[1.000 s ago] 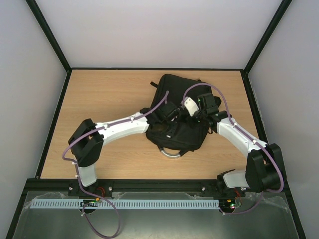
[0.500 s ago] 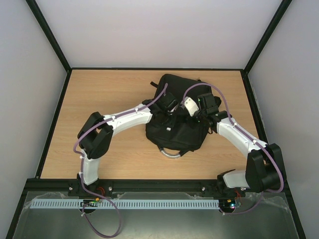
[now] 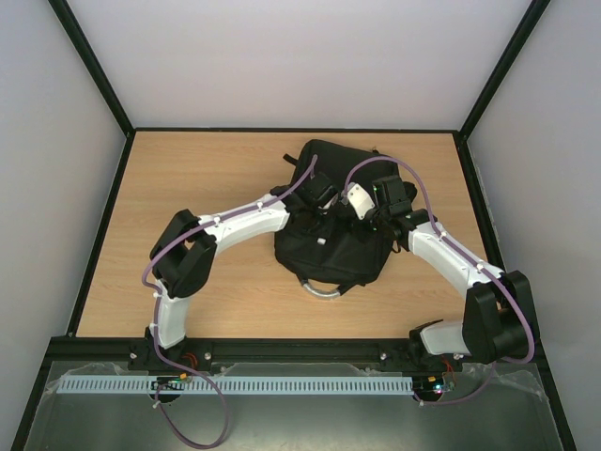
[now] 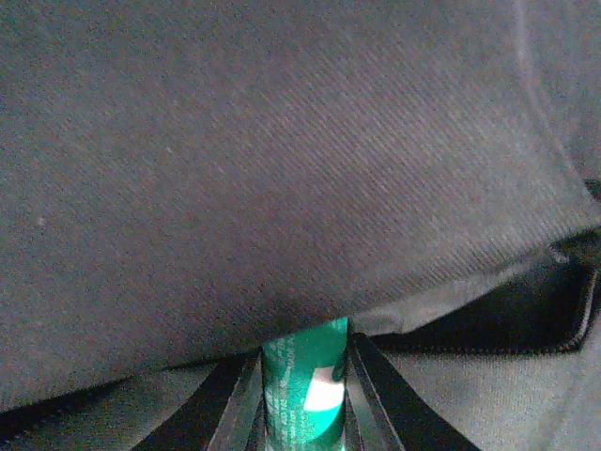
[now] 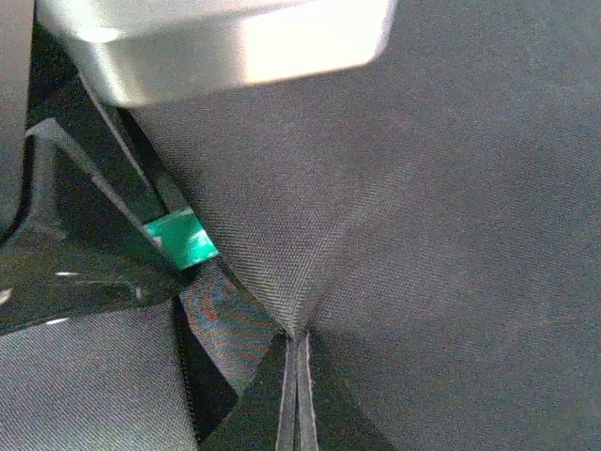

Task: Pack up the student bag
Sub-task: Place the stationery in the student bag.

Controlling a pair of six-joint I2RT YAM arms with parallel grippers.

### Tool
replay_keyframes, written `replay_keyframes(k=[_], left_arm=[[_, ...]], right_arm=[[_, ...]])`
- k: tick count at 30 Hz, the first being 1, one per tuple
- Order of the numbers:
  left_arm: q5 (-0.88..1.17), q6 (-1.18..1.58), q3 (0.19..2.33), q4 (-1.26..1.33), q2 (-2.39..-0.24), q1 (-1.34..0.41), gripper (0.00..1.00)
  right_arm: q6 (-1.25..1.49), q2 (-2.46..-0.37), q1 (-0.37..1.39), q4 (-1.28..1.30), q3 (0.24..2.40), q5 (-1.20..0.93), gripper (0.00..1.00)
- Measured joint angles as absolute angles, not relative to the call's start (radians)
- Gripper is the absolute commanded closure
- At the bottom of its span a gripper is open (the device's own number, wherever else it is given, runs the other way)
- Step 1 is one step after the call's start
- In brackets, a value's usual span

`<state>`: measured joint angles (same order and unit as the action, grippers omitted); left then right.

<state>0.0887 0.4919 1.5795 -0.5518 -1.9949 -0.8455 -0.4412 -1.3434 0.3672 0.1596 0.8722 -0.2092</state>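
Step in hand: loading an item into the student bag [image 3: 331, 252]. This is insertion, not yet release.

Bag lies flat on the table [image 3: 188, 174], centre of the overhead view, its grey loop handle [image 3: 324, 289] toward the bottom of the frame. Both arms meet over its upper half.

Left gripper [image 4: 305, 349] is clamped on a green cylinder [image 4: 300, 395] with a white mark. In the left wrist view the cylinder stands at bottom centre, its far end tucked under the edge of a black fabric flap that fills the upper frame. How deep it reaches can't be told, as the fabric hides the tip.

Right gripper [image 5: 297, 352] is closed tight, pinching a fold of bag fabric at bottom centre of its own view — the cloth puckers into the fingertips. It appears to be holding the opening up. The green cylinder shows at centre left of that view, just beside the pinched fold.

Next move, as a judgement: push the cylinder further under the flap until it sits well inside, then let go and back the left fingers out without dragging it along. The right pinch should hold until the left is clear — a slack flap could snag the cylinder.
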Motion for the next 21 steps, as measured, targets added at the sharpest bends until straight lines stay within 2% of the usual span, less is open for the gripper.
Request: replay_keyframes(k=[9, 16, 21], left_arm=[[0.06, 0.544, 1.613, -0.518, -2.012, -0.816, 0.86], [0.048, 0.529, 1.607, -0.495, -2.01, -0.858, 0.85], [-0.01, 0.517, 1.574, -0.453, -1.988, -0.871, 0.66]], right_arm=[[-0.441, -1.342, 0.367, 0.15, 0.872, -0.207, 0.99], [-0.441, -1.342, 0.366, 0.152, 0.872, -0.205, 0.99], [-0.441, -1.341, 0.366, 0.151, 0.872, -0.21, 0.99]])
